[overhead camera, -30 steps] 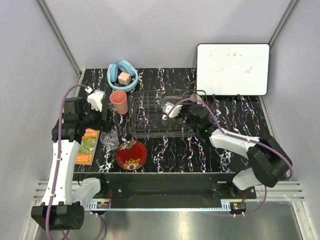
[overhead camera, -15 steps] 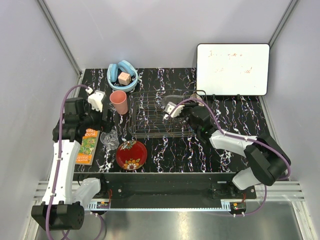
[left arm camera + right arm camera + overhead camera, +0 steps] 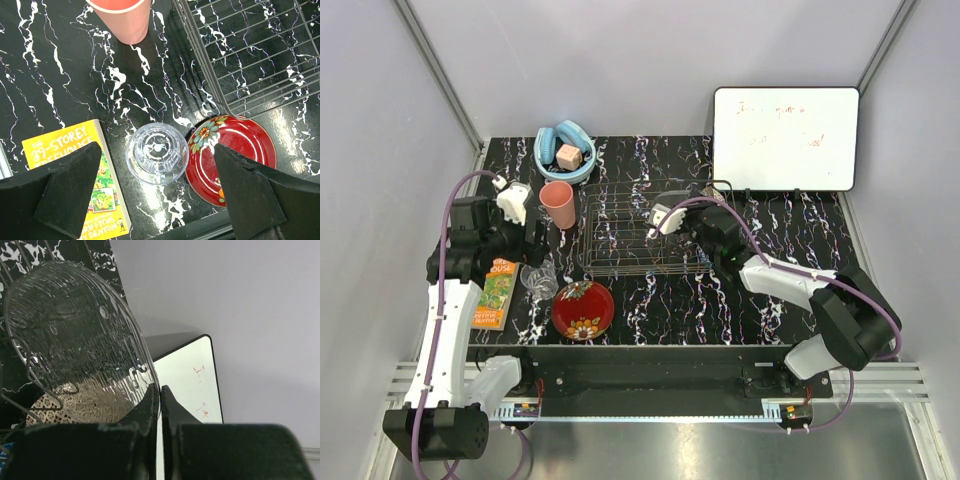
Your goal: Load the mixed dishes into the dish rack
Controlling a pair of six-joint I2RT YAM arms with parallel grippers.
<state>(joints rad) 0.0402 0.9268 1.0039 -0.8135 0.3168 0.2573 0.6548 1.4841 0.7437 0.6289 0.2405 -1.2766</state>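
**A:** What is the right gripper (image 3: 160,390) doing?

**B:** Its two fingers are pinched together on the rim of the clear ribbed glass bowl (image 3: 75,340). The bowl stands on edge among the wires at the 2 o'clock corner of the silver wire-grid dish rack (image 3: 620,240). Whether it rests on them I cannot tell.

**A:** And the left gripper (image 3: 157,149)?

**B:** It is spread wide, holding and touching nothing. It hangs above the clear glass tumbler (image 3: 157,162), which stands mouth up on the table at the rack's 8 o'clock.

**A:** What lies around the tumbler?

**B:** Going by the left wrist view, the red floral bowl (image 3: 235,155) is just beside it at 3 o'clock, by the rack's near corner. The salmon-pink plastic cup (image 3: 125,17) stands at 12 o'clock, apart from it. A yellow paperback book (image 3: 95,175) lies flat at 8 o'clock.

**A:** And the surface?

**B:** It is a black marble-patterned table (image 3: 650,300) with white veins.

**A:** The room?

**B:** The walls are plain grey on three sides. From above, a white framed whiteboard (image 3: 785,138) leans at the rack's 2 o'clock. A light-blue headphone-like ring (image 3: 578,133) lies at 11 o'clock, with a wooden block (image 3: 569,156) inside it.
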